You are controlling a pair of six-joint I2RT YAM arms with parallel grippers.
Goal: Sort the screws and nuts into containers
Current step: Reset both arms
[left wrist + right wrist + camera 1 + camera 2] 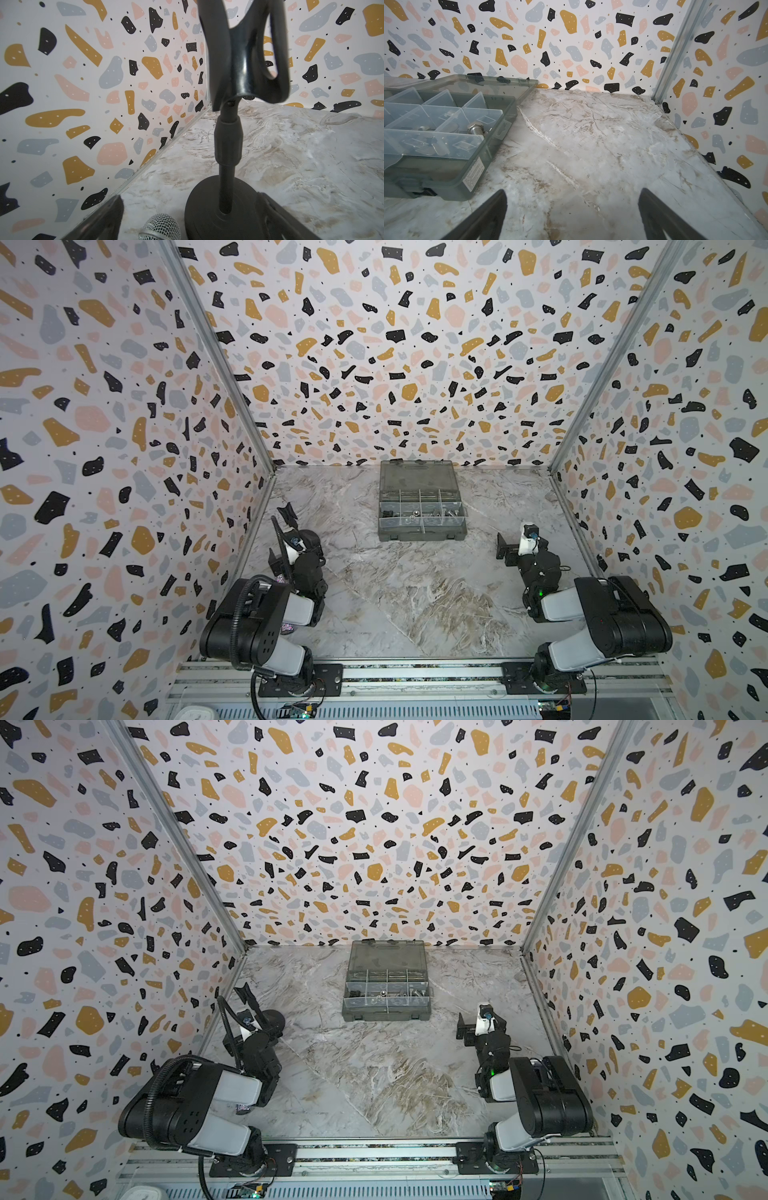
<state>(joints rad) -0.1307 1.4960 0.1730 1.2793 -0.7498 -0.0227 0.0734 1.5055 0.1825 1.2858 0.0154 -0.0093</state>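
The containers (446,116) are the compartments of a grey organizer box (422,536) (386,1014) lying at the back centre with its smoky lid (417,477) folded open. Inside lie silver hex screws (475,127) (448,513), a black screw (387,514) and a round shiny nut (414,513) (380,994). My left gripper (190,197) is open low at the left wall, nothing between its fingers. Right of the box my right gripper (573,192) (505,546) hangs open over bare tabletop, empty.
A black microphone stand (228,135) (287,512) rises just ahead of my left gripper, its round base (209,207) between the fingertips' line. A microphone's silver mesh head (160,226) lies beside that base. Terrazzo-patterned walls (124,448) enclose a marble tabletop (415,597).
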